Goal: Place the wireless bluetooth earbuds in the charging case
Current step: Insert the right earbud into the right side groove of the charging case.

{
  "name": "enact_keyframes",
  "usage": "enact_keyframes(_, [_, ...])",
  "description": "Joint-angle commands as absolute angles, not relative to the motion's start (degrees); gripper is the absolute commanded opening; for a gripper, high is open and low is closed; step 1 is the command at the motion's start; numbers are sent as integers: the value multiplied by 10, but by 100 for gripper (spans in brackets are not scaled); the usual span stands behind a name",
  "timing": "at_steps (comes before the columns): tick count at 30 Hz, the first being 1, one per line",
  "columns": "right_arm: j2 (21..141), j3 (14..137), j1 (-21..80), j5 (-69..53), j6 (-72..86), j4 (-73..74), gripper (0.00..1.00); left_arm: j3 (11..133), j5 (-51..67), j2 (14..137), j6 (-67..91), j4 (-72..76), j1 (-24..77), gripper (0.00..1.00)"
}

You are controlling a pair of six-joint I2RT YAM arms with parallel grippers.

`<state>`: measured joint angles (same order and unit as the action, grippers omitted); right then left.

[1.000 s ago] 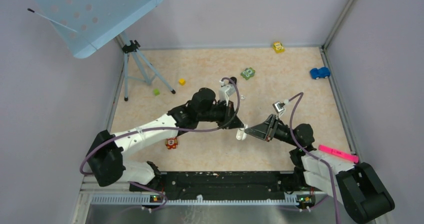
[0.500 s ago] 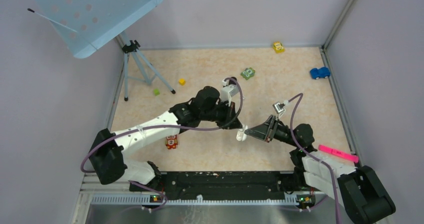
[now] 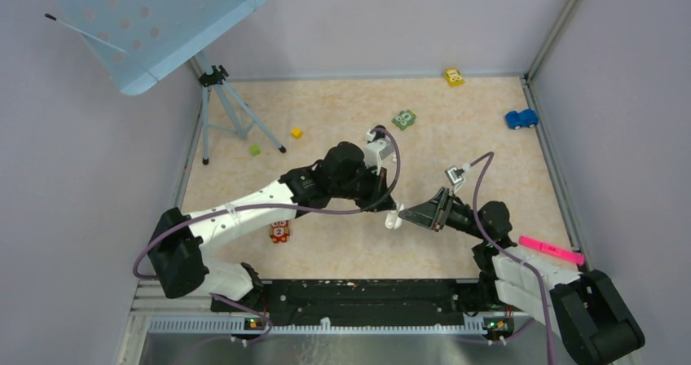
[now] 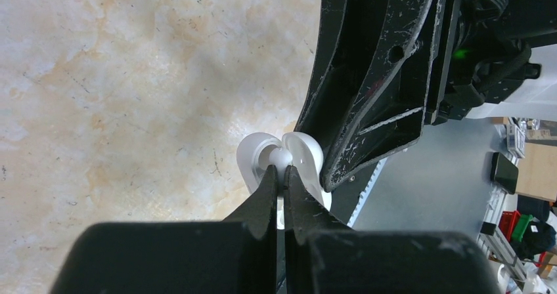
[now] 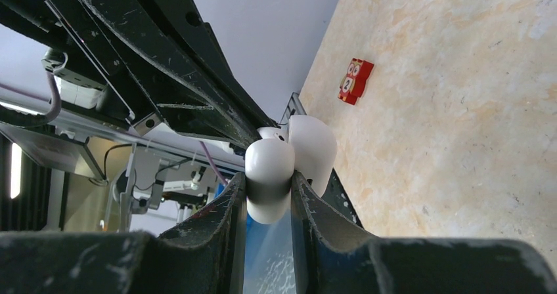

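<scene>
My right gripper [image 5: 268,179] is shut on the white charging case [image 5: 269,169] and holds it above the table with its lid [image 5: 314,149] open. The case shows as a small white shape in the top view [image 3: 393,217], between the two grippers. My left gripper [image 4: 281,170] is shut on a white earbud [image 4: 281,157], pinched at the fingertips. The bud sits at the mouth of the case's open cavity [image 4: 253,159]. The right gripper's black fingers [image 4: 368,90] fill the upper right of the left wrist view. The other earbud lies on the table just behind the left gripper.
A red numbered block [image 3: 279,233] lies near the left arm. A green toy figure [image 3: 403,120], a yellow car [image 3: 454,76] and a blue car [image 3: 521,119] sit further back. A pink marker [image 3: 552,250] lies at the right edge. A tripod [image 3: 228,112] stands at the back left.
My left gripper has turned slightly, keeping the earbud at the case. The right arm has stayed almost still.
</scene>
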<state>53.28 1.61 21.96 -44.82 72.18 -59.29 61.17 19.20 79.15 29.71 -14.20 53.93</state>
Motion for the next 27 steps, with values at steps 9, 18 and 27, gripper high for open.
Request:
enact_keyframes(9, [527,41,221,-437,712,-625,0,645,133,814,271,-157,563,0])
enact_keyframes(18, [529,33,221,-423,711,-625,0,648,109,813,262,-168,565,0])
enact_keyframes(27, [530,32,221,-422,710,-624,0,655,99,816,254,-179,566,0])
